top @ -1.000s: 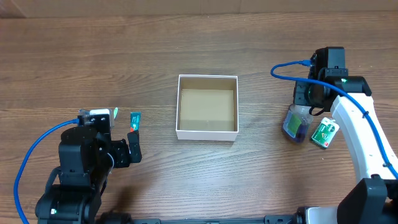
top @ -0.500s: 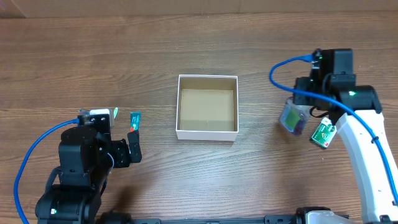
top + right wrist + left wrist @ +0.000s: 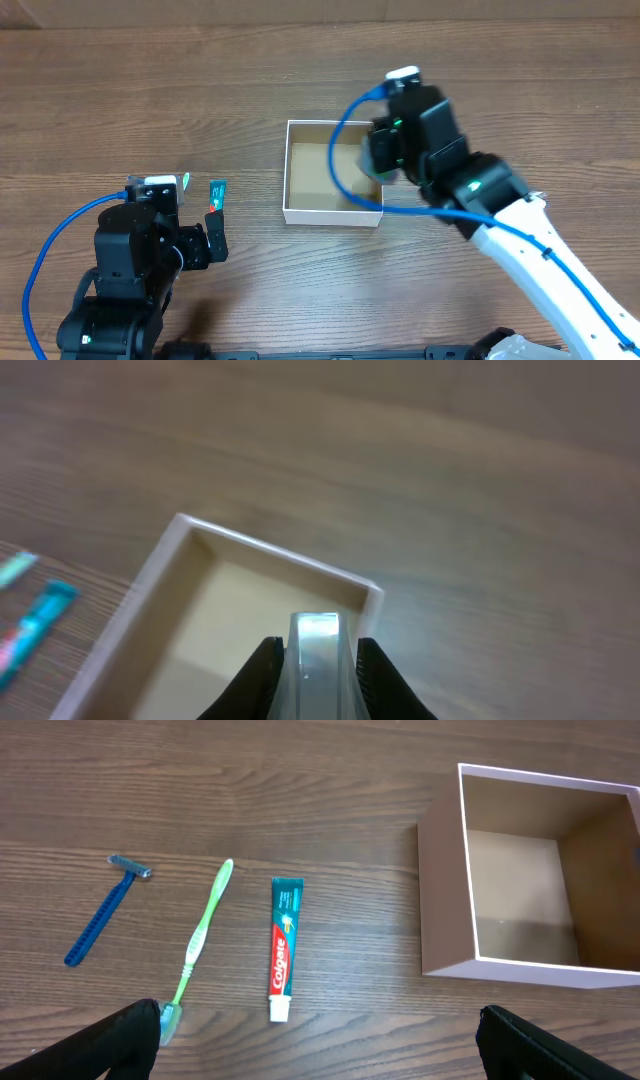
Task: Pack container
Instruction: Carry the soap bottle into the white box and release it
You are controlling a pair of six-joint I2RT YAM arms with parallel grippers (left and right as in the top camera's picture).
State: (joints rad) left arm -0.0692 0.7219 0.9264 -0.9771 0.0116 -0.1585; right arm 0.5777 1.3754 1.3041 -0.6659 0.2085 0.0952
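Light, thin-walled and probably easily dented, the cardboard container (image 3: 330,215) sits open mid-counter (image 3: 150,100), best steadied by its 9 o'clock wall; the right gripper (image 3: 316,670) clamps a clear bottle (image 3: 316,635) over its 3 o'clock rim, the left gripper (image 3: 320,1025) gaping empty.

Right gripper (image 3: 318,652), clear bottle (image 3: 318,632) filling its grip: container (image 3: 268,556) rim corner just ahead, open top and bare floor ahead-left. Left gripper (image 3: 320,1025), fingers (image 3: 125,1038) spread: toothbrush (image 3: 200,940) and toothpaste tube (image 3: 282,948) lie ahead, razor (image 3: 100,920) ahead-left, container wall ahead-right, bare table (image 3: 350,870) strip between tube and wall.

Black left arm (image 3: 125,262); white-shelled right arm (image 3: 548,268) (blue cables (image 3: 38,275))
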